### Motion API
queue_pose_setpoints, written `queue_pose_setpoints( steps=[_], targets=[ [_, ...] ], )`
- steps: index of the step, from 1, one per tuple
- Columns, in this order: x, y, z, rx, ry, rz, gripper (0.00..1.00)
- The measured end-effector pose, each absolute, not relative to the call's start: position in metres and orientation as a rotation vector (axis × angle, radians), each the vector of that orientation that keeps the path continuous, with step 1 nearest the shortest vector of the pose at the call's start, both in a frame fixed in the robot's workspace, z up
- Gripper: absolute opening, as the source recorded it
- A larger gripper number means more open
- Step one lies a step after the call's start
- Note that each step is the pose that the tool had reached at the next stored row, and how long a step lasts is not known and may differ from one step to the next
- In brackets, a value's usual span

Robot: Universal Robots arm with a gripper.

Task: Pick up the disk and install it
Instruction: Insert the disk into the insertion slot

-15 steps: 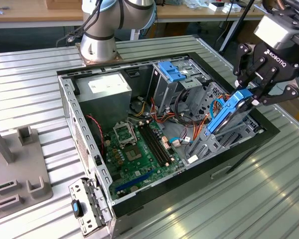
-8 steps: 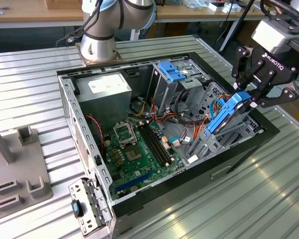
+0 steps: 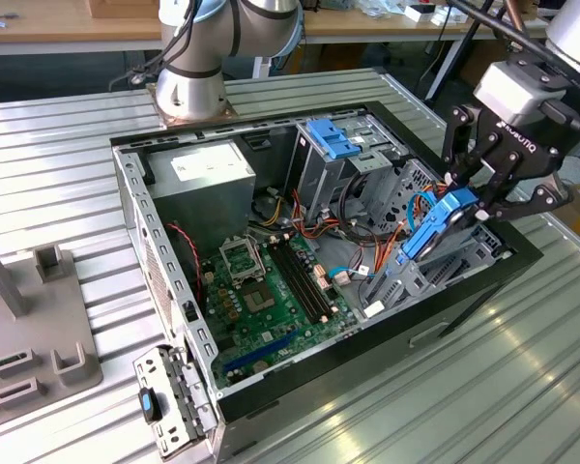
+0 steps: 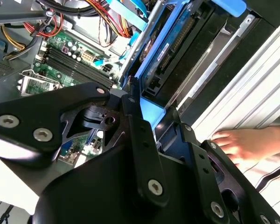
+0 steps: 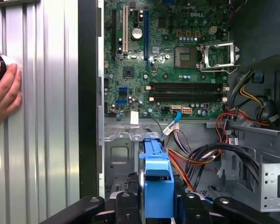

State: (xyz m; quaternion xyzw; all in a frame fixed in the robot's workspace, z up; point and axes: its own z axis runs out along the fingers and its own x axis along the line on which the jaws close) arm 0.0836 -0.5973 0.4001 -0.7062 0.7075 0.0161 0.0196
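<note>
- The hand (image 3: 469, 198) is clenched on the disk (image 3: 435, 227), with its black fingers pinching the blue carrier rail from both sides. In both wrist views the blue rail sits gripped between them (image 5: 156, 182).
- The pick-up looks finished. The disk is off the worktop (image 3: 58, 164) and hangs over the open computer case (image 3: 135, 203), toward the case's 3 o'clock side in the exterior view.
- The disk is tilted, not level. Its upper end is in the hand, and its lower end points toward 7 o'clock, down at the grey drive cage (image 3: 416, 280) in that corner of the case.
- Installing seems begun but not done. The lower end appears to reach the cage, yet most of the disk stands up out of it. Whether the rail has caught the cage's guides cannot be told.
- The upright grey bay (image 3: 314, 184) with its blue latch (image 3: 333, 140) stands at 12 o'clock from the motherboard (image 3: 271, 280), apart from the disk.
- A person's fingers (image 5: 7, 88) rest on the ribbed worktop just outside the case wall, apart from the hand and the disk.
</note>
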Motion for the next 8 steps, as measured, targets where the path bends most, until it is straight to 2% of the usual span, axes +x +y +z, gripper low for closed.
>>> queue_pose_setpoints(
  steps=[8],
  targets=[
    [0.0836, -0.5974, 0.3879, -2.191, 2.196, 0.050, 0.37]
  ],
)
